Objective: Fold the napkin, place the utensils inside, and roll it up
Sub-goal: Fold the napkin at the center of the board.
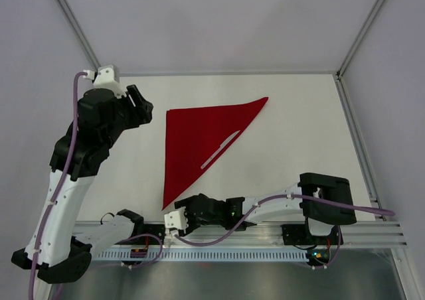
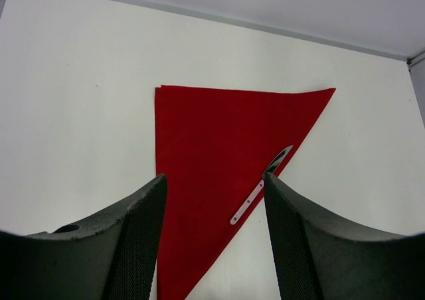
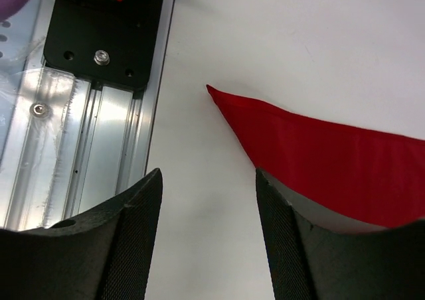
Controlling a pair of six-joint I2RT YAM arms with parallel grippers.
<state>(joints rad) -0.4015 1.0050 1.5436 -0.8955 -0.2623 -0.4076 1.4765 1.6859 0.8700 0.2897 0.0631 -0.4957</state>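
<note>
The red napkin [image 1: 196,141] [image 2: 212,141] lies flat on the white table, folded into a triangle. Its long edge runs from the far right corner down to a near tip. One slim pale utensil [image 1: 220,149] [image 2: 255,192] lies on the napkin along that long edge. My left gripper [image 1: 141,107] [image 2: 214,178] hangs open over the table left of the napkin, holding nothing. My right gripper [image 1: 174,215] [image 3: 207,174] is open and low beside the napkin's near tip [image 3: 219,95], with bare table between its fingers.
The aluminium rail [image 1: 265,233] [image 3: 80,147] with the arm bases runs along the near edge, close to the right gripper's left finger. White enclosure walls stand at the back and sides. Bare table [image 1: 312,134] lies right of the napkin.
</note>
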